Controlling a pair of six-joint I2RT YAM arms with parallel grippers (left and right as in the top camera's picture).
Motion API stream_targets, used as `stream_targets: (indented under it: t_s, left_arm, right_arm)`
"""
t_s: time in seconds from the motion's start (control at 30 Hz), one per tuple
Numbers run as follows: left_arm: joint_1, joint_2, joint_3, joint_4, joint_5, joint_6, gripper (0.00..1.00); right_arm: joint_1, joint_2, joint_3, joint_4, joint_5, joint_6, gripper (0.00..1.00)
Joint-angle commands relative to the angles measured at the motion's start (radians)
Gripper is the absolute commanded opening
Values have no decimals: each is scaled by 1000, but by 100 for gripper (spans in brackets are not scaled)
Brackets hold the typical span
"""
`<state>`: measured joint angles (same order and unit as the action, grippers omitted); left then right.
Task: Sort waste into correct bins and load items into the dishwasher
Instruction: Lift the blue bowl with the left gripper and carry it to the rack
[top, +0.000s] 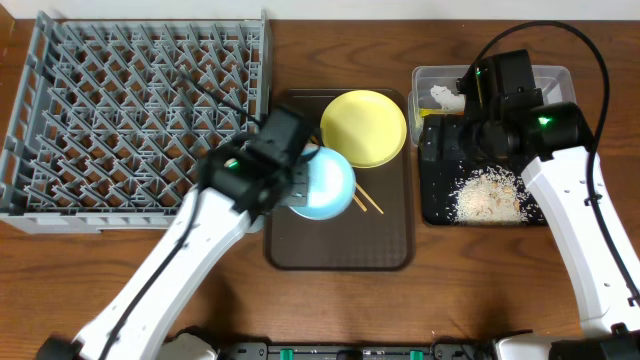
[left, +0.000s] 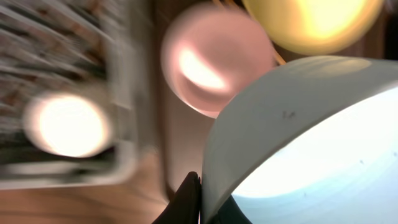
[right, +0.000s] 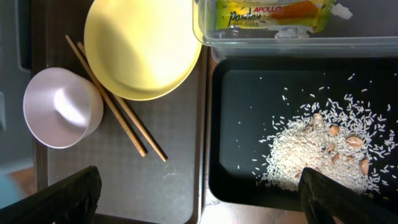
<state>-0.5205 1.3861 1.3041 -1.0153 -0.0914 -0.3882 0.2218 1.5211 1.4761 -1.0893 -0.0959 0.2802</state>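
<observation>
the light-blue bowl (top: 332, 185) is pinched at its rim by the left gripper (top: 296, 182), over the left part of the brown serving tray (top: 340, 250). the pinch is made plain only in the left wrist view, where a dark finger (left: 186, 200) is pressed against the bowl's edge (the rest of that view is blurred). the right gripper (right: 199, 190) is spread wide above the black tray (right: 249, 93), on which the rice (right: 311, 149) is heaped. the small white cup (right: 62, 106) and the snack wrapper (right: 273, 15) in the clear tub (right: 261, 42) are shown by the right wrist view; from overhead the cup is covered by the bowl and the left arm, and only the wrapper's yellow end shows. the white tissue (top: 445, 97) in the tub is seen from overhead and in the right wrist view. the chopsticks (right: 115, 102) are laid between cup and yellow plate (right: 143, 46).
</observation>
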Motion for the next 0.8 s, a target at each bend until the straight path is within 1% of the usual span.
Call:
stream_targets:
  t_s: [0.0, 0.13, 0.3, 0.37, 0.5, 0.57, 0.63, 0.77]
  left_arm:
    - [31, -53, 13, 23, -307, 60, 8]
    - [70, -67, 13, 138, -570, 150, 8]
    - [147, -12, 13, 323, -795, 294, 8]
    - [173, 21, 13, 349, -864, 316, 7]
    - [199, 106, 13, 343, -1018, 317, 7]
    - [199, 157, 13, 359, -1075, 317, 7]
    - [199, 203, 13, 406, -1106, 318, 7]
    - [199, 296, 13, 558, -1111, 399, 7]
  right_arm:
    - [-5, 3, -6, -3, 10, -8, 99]
    - [-5, 3, -6, -3, 10, -8, 99]
    - [-5, 3, -6, -3, 10, -8, 99]
    - [-5, 3, -6, -3, 10, -8, 99]
    - [-5, 3, -6, -3, 10, -8, 99]
    - [-5, 3, -6, -3, 10, -8, 99]
    - [-5, 3, -6, -3, 10, -8, 99]
    - [-5, 3, -6, -3, 10, -8, 99]
